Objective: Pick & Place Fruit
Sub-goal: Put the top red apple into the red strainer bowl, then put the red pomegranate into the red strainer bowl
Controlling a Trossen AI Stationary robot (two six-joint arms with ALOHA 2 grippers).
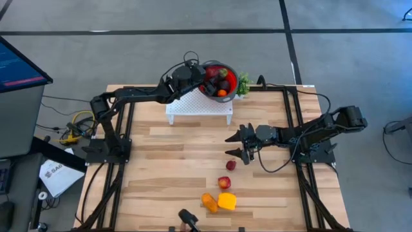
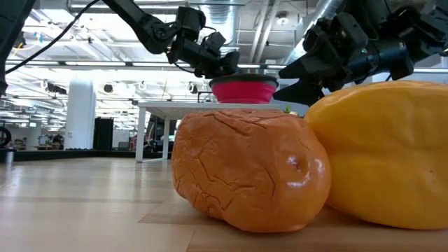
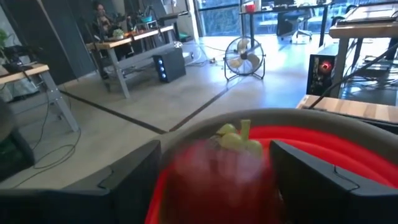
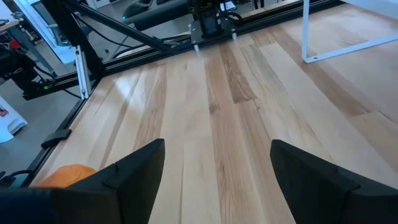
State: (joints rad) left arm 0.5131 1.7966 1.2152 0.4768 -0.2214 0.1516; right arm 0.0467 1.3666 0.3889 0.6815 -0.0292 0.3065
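Red, dark purple and orange fruit (image 1: 219,82) lies heaped in the red bowl (image 1: 233,77) with its grey rim, which stands on a white perforated stand (image 1: 199,105) at the far middle of the wooden table (image 1: 167,161). A sprig of green leaves (image 1: 244,86) sits just to the right of the bowl.

Four more pieces lie on the near part of the table. A small maroon piece (image 1: 230,165) is just on the near side of the right gripper. A red piece (image 1: 224,183) lies nearer still. An orange piece (image 1: 209,202) and the larger yellow piece (image 1: 226,201) lie side by side nearest the edge. In the low view the orange piece (image 2: 248,171) and the yellow piece (image 2: 385,150) fill the foreground and touch.

At the bowl's left rim, the left gripper (image 1: 205,76) hovers over the fruit. In its wrist view its two dark fingers (image 3: 134,180) stand apart, with a blurred red fruit (image 3: 217,171) topped by green leaves between them; whether they press on it I cannot tell.

Over the middle of the table, the right gripper (image 1: 237,145) points left, its fingers (image 4: 134,168) spread wide with only bare wood between them.

A dark object (image 1: 188,218) lies at the near edge of the table.
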